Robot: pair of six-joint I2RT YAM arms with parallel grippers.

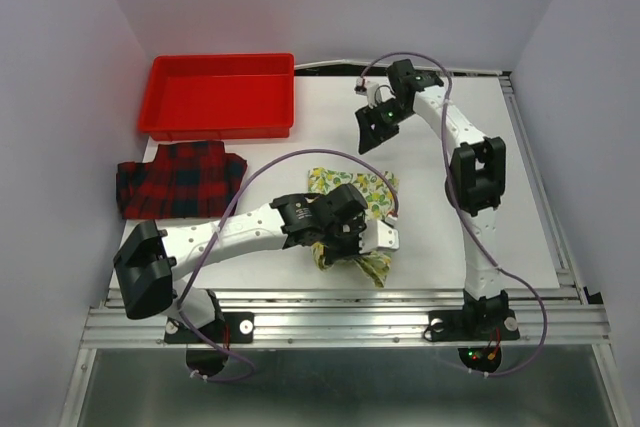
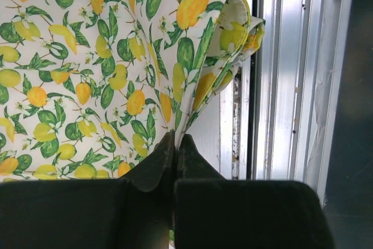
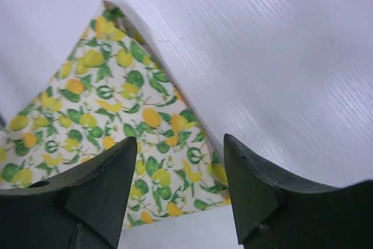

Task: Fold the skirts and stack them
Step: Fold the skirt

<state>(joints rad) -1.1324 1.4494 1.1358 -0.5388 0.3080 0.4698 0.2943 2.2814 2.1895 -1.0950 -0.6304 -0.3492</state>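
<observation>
Though overhead hides it, left end effector (image 2: 175,139) pinches lemon skirt (image 2: 87,86).

Matt woven cloth on the lemon skirt (image 2: 87,74), soft cloth on the plaid skirt (image 1: 180,179), glossy plastic red tray (image 1: 215,131), smooth, faintly grained white table (image 3: 280,56), brushed metal on the near rail (image 2: 285,74).

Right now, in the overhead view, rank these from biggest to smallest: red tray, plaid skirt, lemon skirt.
1. red tray
2. plaid skirt
3. lemon skirt, partly hidden under the left arm, so less sure.
</observation>
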